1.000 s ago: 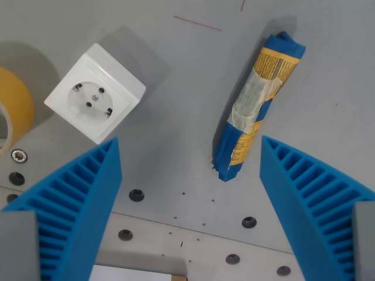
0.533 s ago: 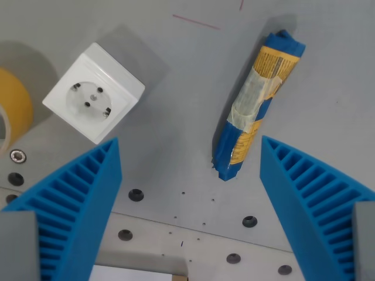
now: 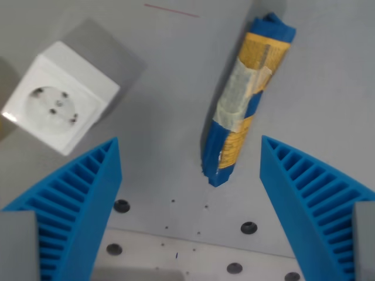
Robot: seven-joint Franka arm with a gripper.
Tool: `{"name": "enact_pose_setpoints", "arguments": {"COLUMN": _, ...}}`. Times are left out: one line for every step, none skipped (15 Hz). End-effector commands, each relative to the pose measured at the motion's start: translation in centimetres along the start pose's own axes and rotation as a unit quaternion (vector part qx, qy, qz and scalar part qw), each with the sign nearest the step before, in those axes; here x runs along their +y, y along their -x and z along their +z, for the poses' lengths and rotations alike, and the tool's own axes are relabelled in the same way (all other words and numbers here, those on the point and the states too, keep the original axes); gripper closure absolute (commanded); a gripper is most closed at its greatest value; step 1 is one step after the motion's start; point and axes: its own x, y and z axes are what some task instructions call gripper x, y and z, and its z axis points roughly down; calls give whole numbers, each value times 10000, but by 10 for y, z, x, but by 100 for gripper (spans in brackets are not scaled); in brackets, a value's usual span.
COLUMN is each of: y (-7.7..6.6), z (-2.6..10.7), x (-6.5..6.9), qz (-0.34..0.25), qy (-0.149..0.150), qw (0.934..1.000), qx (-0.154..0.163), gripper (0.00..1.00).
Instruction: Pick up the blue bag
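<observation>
Nearest the camera, the gripper (image 3: 190,205) is seen with its two ribbed blue fingers (image 3: 76,205) spread wide apart, nothing held between them. Between and just beyond the fingers, the blue bag (image 3: 243,99) lies flat on the grey worktop (image 3: 164,134), touched by neither finger. It is a long, rolled, crinkled packet, blue with yellow printed panels and a band of clear tape around its middle. Further off, towards the wrist view's left, a white plastic socket block (image 3: 55,102) is seen, well apart from the bag.

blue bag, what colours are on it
Blue bag with yellow-orange panels and a pale band around its middle; wrist view.
</observation>
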Motion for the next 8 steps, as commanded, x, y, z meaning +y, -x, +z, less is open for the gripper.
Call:
{"name": "enact_pose_setpoints", "arguments": {"y": 10, "z": 12, "x": 8, "qz": 818, "qy": 22, "qw": 9954, "qx": 498, "gripper": 0}}
{"name": "enact_pose_setpoints", "arguments": {"y": 12, "z": 17, "x": 11, "qz": 868, "qy": 11, "qw": 9950, "qx": 494, "gripper": 0}}
{"name": "enact_pose_setpoints", "arguments": {"y": 13, "z": 22, "x": 15, "qz": 895, "qy": -1, "qw": 9948, "qx": 480, "gripper": 0}}
{"name": "enact_pose_setpoints", "arguments": {"y": 15, "z": 28, "x": 18, "qz": 913, "qy": -9, "qw": 9947, "qx": 473, "gripper": 0}}
{"name": "enact_pose_setpoints", "arguments": {"y": 16, "z": 33, "x": 21, "qz": 928, "qy": -18, "qw": 9946, "qx": 462, "gripper": 0}}
{"name": "enact_pose_setpoints", "arguments": {"y": 17, "z": 38, "x": 24, "qz": 928, "qy": -22, "qw": 9946, "qx": 459, "gripper": 0}}
{"name": "enact_pose_setpoints", "arguments": {"y": 17, "z": 43, "x": 26, "qz": 914, "qy": -28, "qw": 9948, "qx": 444, "gripper": 0}}
{"name": "enact_pose_setpoints", "arguments": {"y": 17, "z": 48, "x": 28, "qz": 886, "qy": -31, "qw": 9951, "qx": 440, "gripper": 0}}
